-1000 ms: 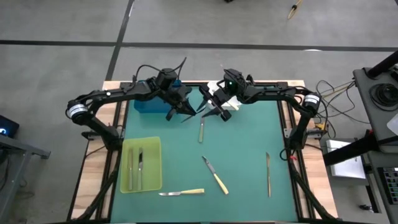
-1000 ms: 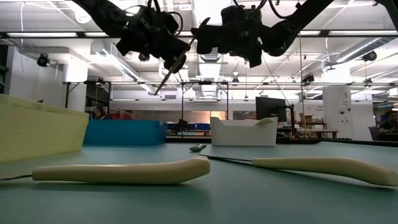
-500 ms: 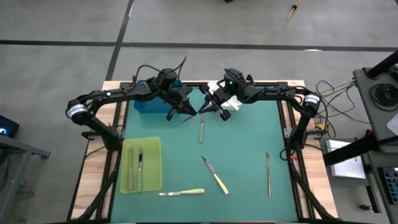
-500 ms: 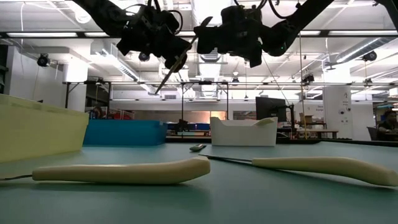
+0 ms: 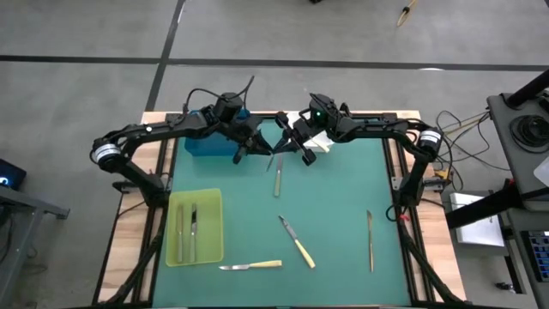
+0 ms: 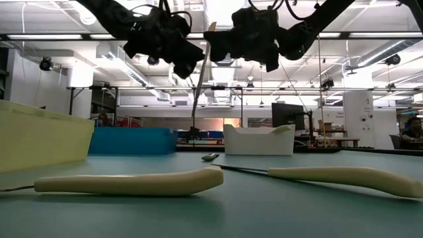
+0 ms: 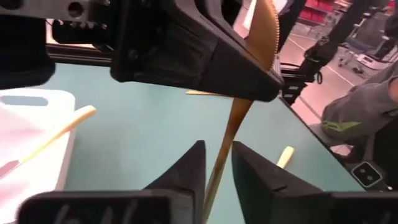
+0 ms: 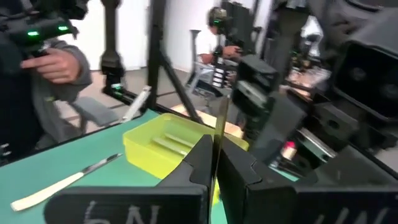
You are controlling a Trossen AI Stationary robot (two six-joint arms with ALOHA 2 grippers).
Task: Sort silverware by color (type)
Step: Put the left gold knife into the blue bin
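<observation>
Copper-brown metal utensil hangs upright from my right gripper, clamped between its closed fingers. Just beside it, my left gripper stands slightly parted, the utensil's shaft passing between its fingers untouched.

"Is there room at the back of the counter?"

"Little. My left gripper and right gripper hang close together there, a copper-brown utensil upright between them, the blue tray and white tray just behind."

"And lower down?"

"The green middle is open between the scattered yellow-handled knives; the yellow-green tray blocks my left."
</observation>
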